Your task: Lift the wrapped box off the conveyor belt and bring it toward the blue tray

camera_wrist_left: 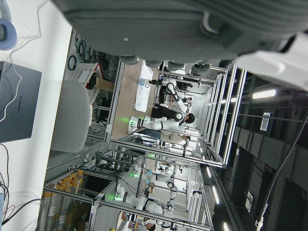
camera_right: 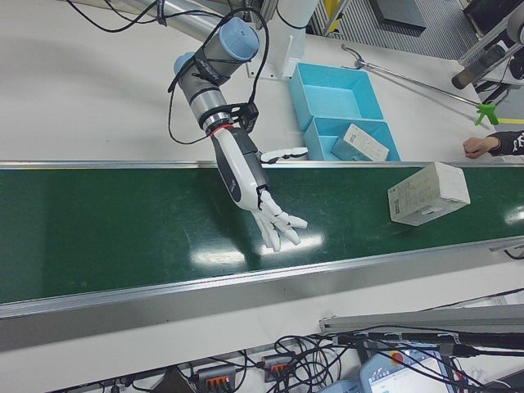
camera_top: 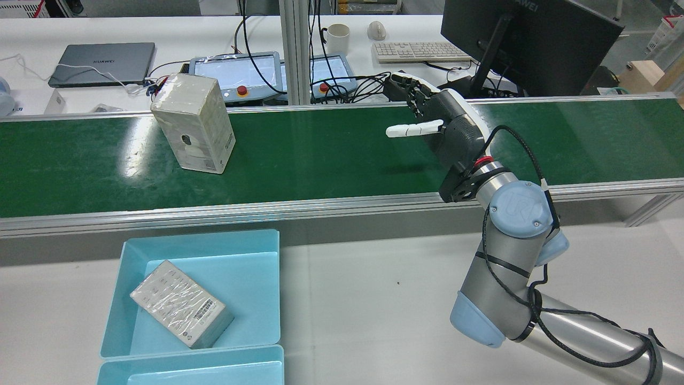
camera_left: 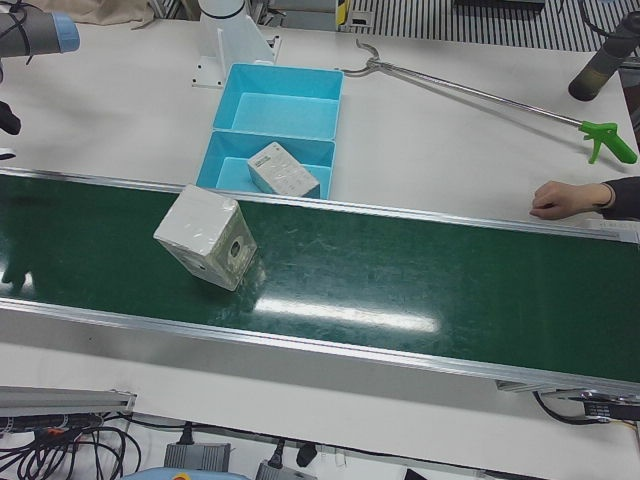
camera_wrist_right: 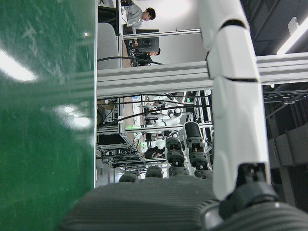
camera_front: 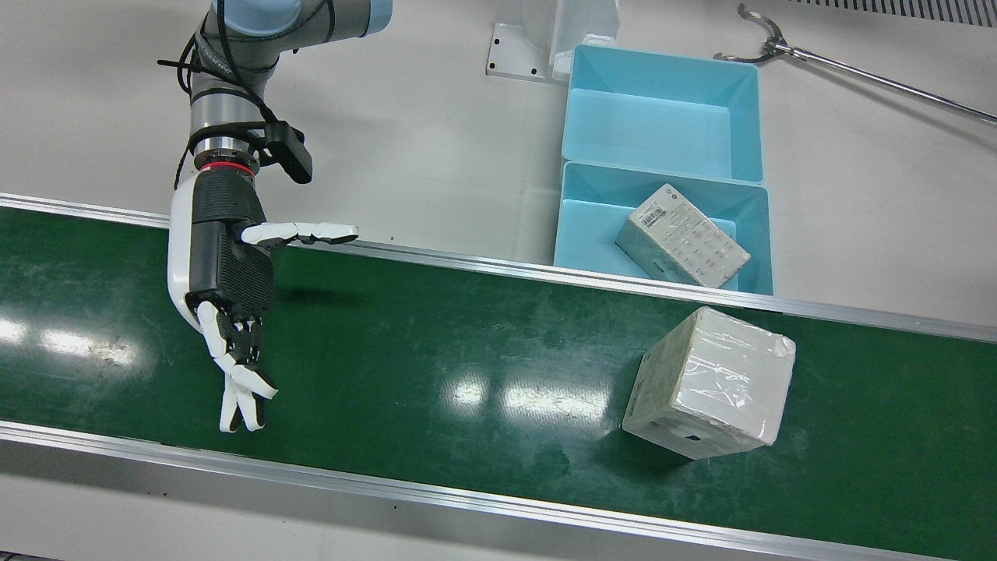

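**Fingers spread, box alone on the belt**

Fingers [camera_front: 237, 389] of the right hand [camera_front: 226, 288] are splayed wide with the thumb stuck out sideways, holding nothing, palm hovering over the belt [camera_front: 436, 351]. The box [camera_front: 710, 383], in its shiny wrap, sits tilted on the belt, well apart from that hand, around the middle of the belt's width. Rear view agrees: box [camera_top: 193, 130] at one end, right hand [camera_top: 446, 131] off toward the other, bare green between them. Just across the belt's metal rail is the tray [camera_front: 584, 226], and a second wrapped box [camera_front: 681, 245] lies slanted inside it. Another tray [camera_front: 662, 117] butts against it on the far side. A long grabber tool [camera_front: 849, 70] lies on the white table [camera_front: 428, 140] beyond. In the left-front view, a person's hand [camera_left: 565, 198] rests at the table edge. Left hand: only its own camera shows a sliver of it, a dark palm at the picture's top edge, and I cannot tell how its fingers are set.
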{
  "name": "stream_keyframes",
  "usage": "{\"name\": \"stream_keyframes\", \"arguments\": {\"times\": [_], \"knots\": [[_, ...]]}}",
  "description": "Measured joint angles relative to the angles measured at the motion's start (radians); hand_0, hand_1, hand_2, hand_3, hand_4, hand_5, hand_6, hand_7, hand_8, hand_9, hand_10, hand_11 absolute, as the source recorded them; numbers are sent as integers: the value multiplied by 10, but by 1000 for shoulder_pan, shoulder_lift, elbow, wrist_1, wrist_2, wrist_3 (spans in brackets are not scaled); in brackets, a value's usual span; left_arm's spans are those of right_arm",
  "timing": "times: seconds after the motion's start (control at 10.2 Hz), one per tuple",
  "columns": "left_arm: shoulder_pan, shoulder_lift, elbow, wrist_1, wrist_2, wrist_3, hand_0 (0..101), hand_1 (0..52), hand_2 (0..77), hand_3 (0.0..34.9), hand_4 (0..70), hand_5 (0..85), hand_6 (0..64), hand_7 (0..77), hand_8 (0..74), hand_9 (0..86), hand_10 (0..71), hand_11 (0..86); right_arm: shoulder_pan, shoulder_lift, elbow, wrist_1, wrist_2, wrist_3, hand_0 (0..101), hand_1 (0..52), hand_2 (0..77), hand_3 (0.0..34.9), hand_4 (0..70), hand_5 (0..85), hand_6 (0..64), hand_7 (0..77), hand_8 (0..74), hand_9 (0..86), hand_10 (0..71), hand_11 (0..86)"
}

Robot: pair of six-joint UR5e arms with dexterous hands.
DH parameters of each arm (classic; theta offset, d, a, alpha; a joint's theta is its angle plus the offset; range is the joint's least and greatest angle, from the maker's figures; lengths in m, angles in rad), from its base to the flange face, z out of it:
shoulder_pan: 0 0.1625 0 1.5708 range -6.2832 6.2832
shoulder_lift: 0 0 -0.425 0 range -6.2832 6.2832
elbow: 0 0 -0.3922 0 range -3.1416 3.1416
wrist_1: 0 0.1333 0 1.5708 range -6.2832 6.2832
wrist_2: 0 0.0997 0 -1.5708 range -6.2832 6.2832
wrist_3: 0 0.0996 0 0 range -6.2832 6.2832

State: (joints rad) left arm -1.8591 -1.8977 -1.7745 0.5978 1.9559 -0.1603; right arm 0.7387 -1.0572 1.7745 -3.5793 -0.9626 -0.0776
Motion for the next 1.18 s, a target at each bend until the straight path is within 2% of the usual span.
{"name": "stream_keyframes", "arguments": {"times": [0.2,0.3,0.69,1.18], "knots": [[0,0,0,0,0,0,0,0,5,0,0,11,5,5,5,5,0,5,24,-3,-1,-1,-2,0,495,175,87,0,98,202,27,27,0,16,0,16],[0,0,0,0,0,0,0,0,11,0,0,11,5,5,5,5,5,5,31,-5,-2,0,-2,-1,495,175,87,0,82,164,5,22,0,11,0,16],[0,0,0,0,0,0,0,0,5,0,0,11,5,5,5,5,5,5,19,2,-33,2,-3,-3,495,164,71,0,76,185,27,16,0,11,0,16],[0,0,0,0,0,0,0,0,11,0,0,11,5,5,5,5,5,5,-7,49,-79,2,-2,-7,493,164,71,0,87,175,27,27,0,11,0,16]]}}
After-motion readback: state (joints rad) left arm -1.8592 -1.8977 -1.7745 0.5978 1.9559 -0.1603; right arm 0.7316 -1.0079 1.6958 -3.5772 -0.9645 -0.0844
